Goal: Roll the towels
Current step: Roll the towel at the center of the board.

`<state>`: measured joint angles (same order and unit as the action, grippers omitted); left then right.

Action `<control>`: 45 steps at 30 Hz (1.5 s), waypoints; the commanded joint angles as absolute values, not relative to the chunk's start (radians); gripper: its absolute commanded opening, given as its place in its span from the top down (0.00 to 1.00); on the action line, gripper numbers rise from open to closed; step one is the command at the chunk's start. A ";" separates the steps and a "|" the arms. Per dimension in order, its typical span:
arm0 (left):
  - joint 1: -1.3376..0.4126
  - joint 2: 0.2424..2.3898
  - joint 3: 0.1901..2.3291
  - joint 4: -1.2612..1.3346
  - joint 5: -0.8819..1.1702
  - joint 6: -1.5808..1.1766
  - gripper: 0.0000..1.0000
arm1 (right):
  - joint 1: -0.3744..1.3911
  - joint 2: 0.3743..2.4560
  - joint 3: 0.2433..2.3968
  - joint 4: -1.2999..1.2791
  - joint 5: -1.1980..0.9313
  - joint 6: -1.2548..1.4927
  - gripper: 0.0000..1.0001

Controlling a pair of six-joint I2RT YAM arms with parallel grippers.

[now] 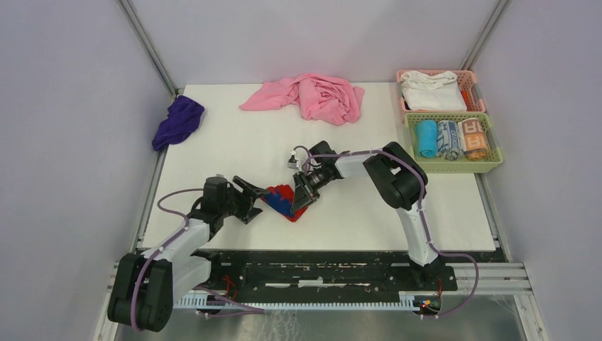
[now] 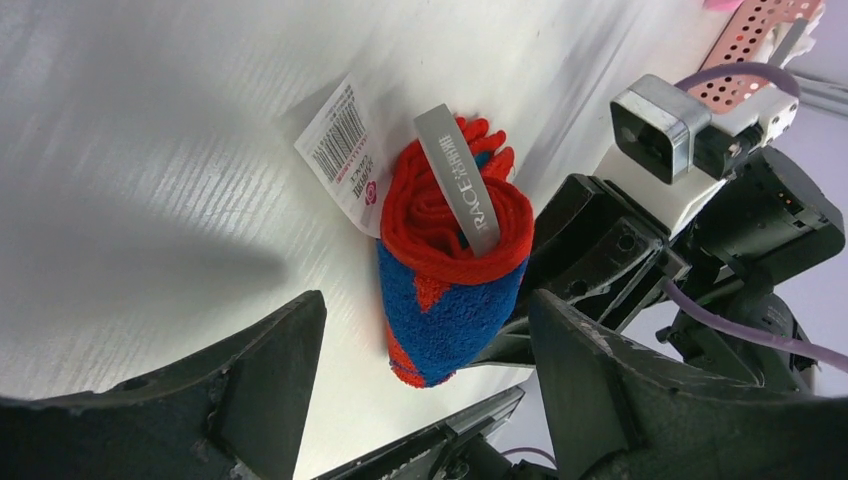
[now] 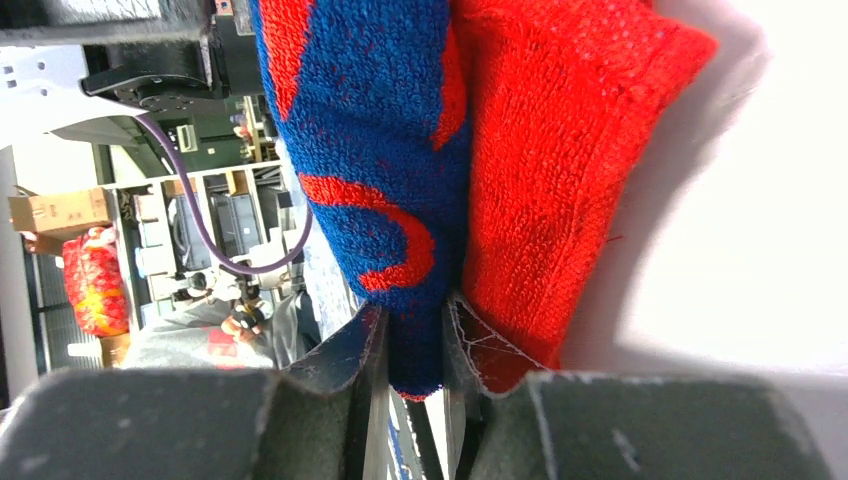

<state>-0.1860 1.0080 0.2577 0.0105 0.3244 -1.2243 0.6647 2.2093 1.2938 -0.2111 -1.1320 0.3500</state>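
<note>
One towel (image 3: 400,150) tight in right gripper (image 3: 415,335)

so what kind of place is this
Probably a robot lab test cell: white table walled by plain panels, two arms bolted to a metal rail, a red and blue towel between them, green basket of rolled towels.
</note>
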 commanded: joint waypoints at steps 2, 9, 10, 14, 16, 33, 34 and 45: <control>-0.227 1.061 0.284 0.077 0.339 -1.228 0.19 | 0.663 2.258 1.310 -0.207 -1.098 0.383 0.86; -0.272 1.185 0.306 0.151 0.278 -1.228 0.31 | 0.657 2.256 1.327 -0.244 -1.055 0.377 0.85; -0.276 1.203 0.306 0.166 0.271 -1.228 0.35 | 0.658 2.247 1.325 -0.253 -1.039 0.367 0.84; -0.294 1.267 0.314 0.179 0.234 -1.220 0.40 | 0.658 2.171 1.309 -0.293 -0.935 0.309 0.76; -0.296 1.290 0.313 0.175 0.220 -1.220 0.41 | 0.662 2.117 1.302 -0.312 -0.892 0.279 0.68; -0.336 1.351 0.380 0.063 0.130 -1.179 0.40 | 0.946 1.714 1.252 -0.375 -0.035 -0.015 0.34; -0.338 1.350 0.382 0.058 0.124 -1.177 0.40 | 0.969 1.717 1.256 -0.365 -0.008 -0.022 0.33; -0.367 1.375 0.412 0.034 0.103 -1.169 0.37 | 1.087 1.876 1.326 -0.342 0.152 -0.073 0.29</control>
